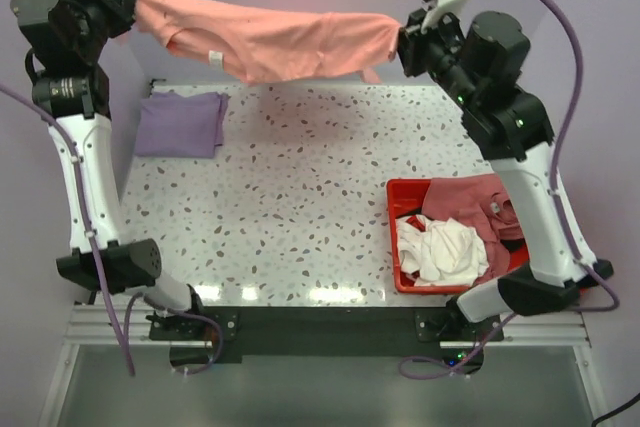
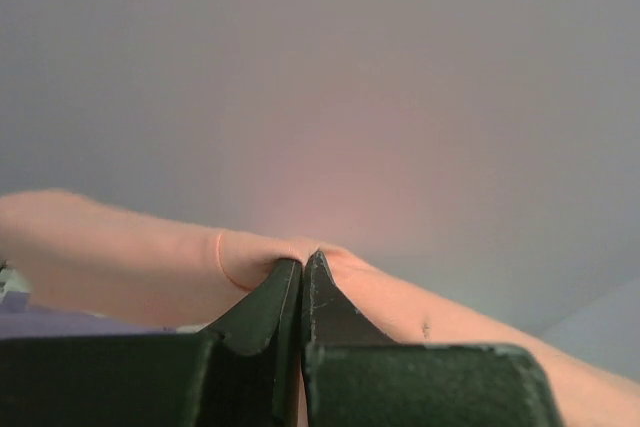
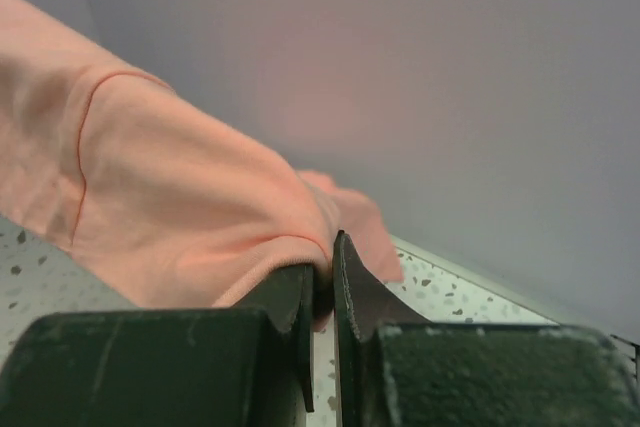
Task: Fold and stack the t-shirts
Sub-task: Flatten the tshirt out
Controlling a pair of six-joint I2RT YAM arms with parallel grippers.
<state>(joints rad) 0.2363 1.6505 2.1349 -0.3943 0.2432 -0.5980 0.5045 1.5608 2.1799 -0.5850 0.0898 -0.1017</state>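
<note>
Tees: one salmon (image 1: 280, 42), one lavender (image 1: 180, 124), one white (image 1: 440, 247), one dusty-pink (image 1: 465, 202); one bin (image 1: 393, 237).

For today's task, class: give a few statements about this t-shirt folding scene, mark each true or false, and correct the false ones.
1. The salmon-pink t-shirt hangs stretched between the two arms, above the table. True.
2. The left jaws stand open and hold nothing. False: they are shut on the salmon-pink t-shirt.
3. The lavender t-shirt lies folded at the table's far left corner. True.
4. The red bin is empty. False: it holds a white garment and a dusty pink garment.
</note>
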